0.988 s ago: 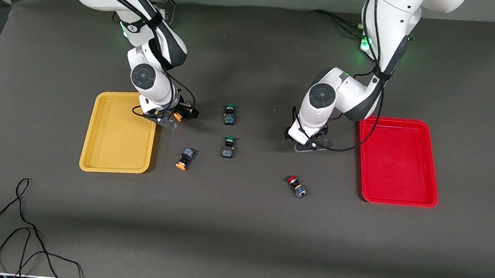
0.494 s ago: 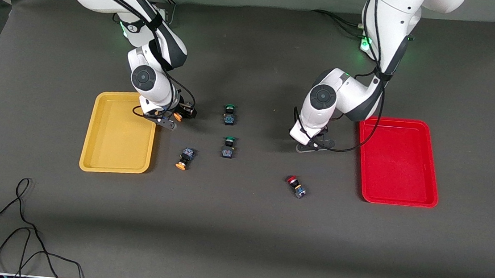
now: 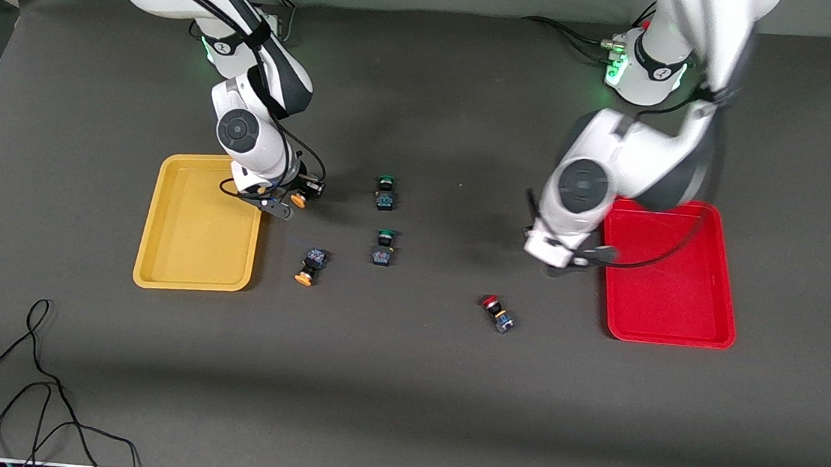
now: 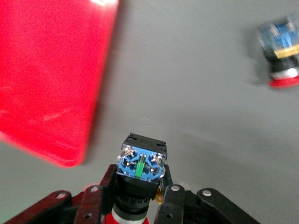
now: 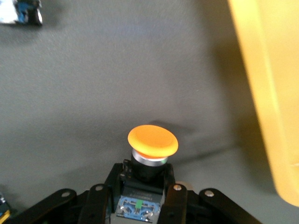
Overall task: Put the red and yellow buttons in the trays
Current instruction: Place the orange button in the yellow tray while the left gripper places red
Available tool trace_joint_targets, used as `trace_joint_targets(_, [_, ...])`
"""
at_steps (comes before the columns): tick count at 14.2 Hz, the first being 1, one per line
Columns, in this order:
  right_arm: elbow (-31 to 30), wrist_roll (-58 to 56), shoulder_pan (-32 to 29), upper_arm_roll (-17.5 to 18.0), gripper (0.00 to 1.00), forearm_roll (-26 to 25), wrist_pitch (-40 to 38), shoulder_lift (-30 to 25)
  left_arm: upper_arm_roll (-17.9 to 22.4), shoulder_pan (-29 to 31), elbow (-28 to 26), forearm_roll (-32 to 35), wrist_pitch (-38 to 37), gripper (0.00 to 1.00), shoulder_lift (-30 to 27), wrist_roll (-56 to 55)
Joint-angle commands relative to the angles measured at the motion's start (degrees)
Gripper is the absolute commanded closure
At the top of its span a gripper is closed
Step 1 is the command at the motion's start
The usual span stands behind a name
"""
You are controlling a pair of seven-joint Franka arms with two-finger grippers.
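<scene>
- A red-capped button [image 4: 139,179] is gripped in the left claw [image 4: 135,205], its blue terminal end pointing away from the wrist and its red cap tucked down between the fingers.
- The left claw [image 3: 571,261] is held over the bare worktop [image 3: 402,383] just beside the rim of the red tray [image 3: 669,271]; the tray lies toward the left arm's end of the worktop, so a short sideways carry that way is judged to be all the coming move needs.
- A yellow-capped button [image 5: 152,156] is clamped in the right claw [image 5: 140,196], cap outward.
- The right claw [image 3: 291,198] is held over the worktop close beside the yellow tray [image 3: 200,224], which lies toward the right arm's end.
- Both trays appear empty.
- On the worktop, a second yellow-capped button [image 3: 309,266] lies near the yellow tray's nearer corner and closer to the right arm; a second red-capped button [image 3: 497,312] lies nearer the front camera than the left claw, closer to the left arm.
- Two green-capped buttons [image 3: 384,219] rest mid-worktop, between the arms.
</scene>
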Motion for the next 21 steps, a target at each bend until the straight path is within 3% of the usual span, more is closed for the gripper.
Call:
trace_joint_targets(1, [1.62, -0.94, -1.70, -0.47, 0.77, 0.59, -9.75, -7.94, 3.18, 4.80, 1.34, 2.99, -11.51, 1.00, -8.54, 8.34])
trace_joint_targets(4, [2.16, -11.46, -2.06, -8.53, 0.77, 1.03, -16.45, -13.57, 3.18, 14.29, 0.47, 6.44, -18.39, 1.00, -16.71, 19.93])
trace_joint_targets(6, [1.99, -18.67, -2.06, -13.28, 0.77, 3.12, -18.31, -15.33, 3.18, 17.82, -3.38, 6.87, -16.83, 1.00, -18.58, 22.25])
trace_joint_targets(10, [0.94, -30.46, -2.06, -21.12, 0.77, 3.75, -16.30, -11.05, 2.74, 17.13, -22.27, 7.05, 2.12, 1.00, -19.38, 19.26])
trace_joint_targets(13, [-0.92, -30.75, -2.06, -21.31, 0.77, 3.75, -11.64, -7.36, 2.74, 16.78, -35.88, 7.58, 23.27, 1.00, -16.23, 19.00])
trace_joint_targets(18, [-1.00, -30.92, -2.06, -21.39, 0.77, 3.75, -9.96, -5.94, 2.74, 14.32, -42.08, 7.49, 44.15, 1.00, -5.86, 15.49])
trace_joint_targets(19, [-1.00, -31.01, -2.06, -21.48, 0.76, 3.67, -9.96, -5.85, 2.74, 14.41, -41.82, 7.58, 44.44, 0.94, -5.32, 15.48])
trace_joint_targets(20, [-1.00, -31.01, -2.06, -21.48, 0.76, 3.67, -9.96, -5.67, 2.83, 14.58, -41.64, 7.49, 44.00, 0.33, -5.83, 15.66])
trace_joint_targets(21, [-1.00, -31.01, -2.06, -21.57, 0.75, 3.67, -9.96, -5.41, 2.92, 14.58, -41.21, 7.49, 43.30, 0.01, -7.14, 15.49])
